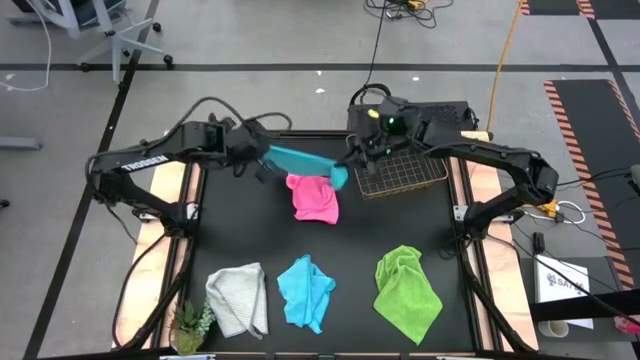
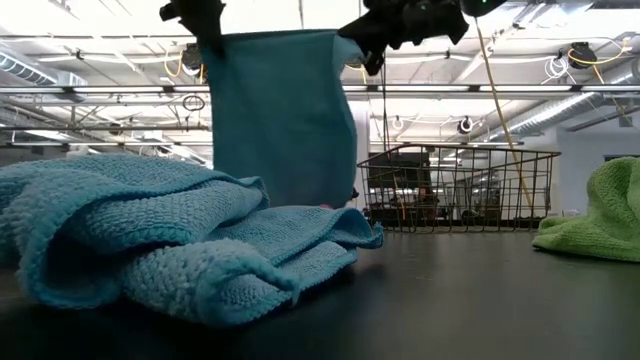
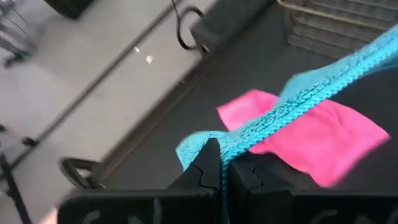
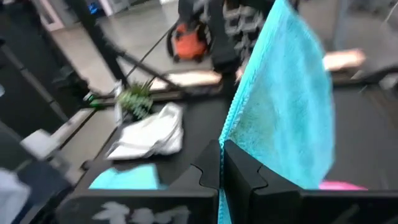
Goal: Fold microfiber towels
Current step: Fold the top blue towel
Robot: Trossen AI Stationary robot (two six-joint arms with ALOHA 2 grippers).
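Note:
A light blue microfiber towel [image 1: 300, 160] hangs spread between my two grippers above the table's far middle, its top edge drawn between them. My left gripper [image 1: 258, 165] is shut on its left upper corner and my right gripper [image 1: 352, 160] on its right upper corner. A pink towel [image 1: 314, 197] lies crumpled on the table just below the hanging one. In the low view the hanging towel [image 2: 285, 115] drops as a flat sheet, and its lower edge is hidden behind a crumpled blue towel [image 2: 170, 235]. My left gripper pinches the towel's upper left corner [image 3: 231, 148] between its two shut fingers, on the hem. The towel's top edge runs taut away from the fingers toward the other arm. The sheet hangs below the hold. My right gripper pinches the towel's upper right corner [image 4: 229, 142] between its two shut fingers, on the hemmed edge. It comes nearly level from the table's right. The cloth hangs flat below the hold, with its top edge stretched toward the left gripper.
Along the near edge lie a white-grey towel [image 1: 238, 298], a second blue towel [image 1: 305, 292] and a lime green towel [image 1: 407, 292], all crumpled. A wire basket [image 1: 402, 172] stands at the far right, close to my right gripper. A small plant [image 1: 190, 325] sits at the near left corner.

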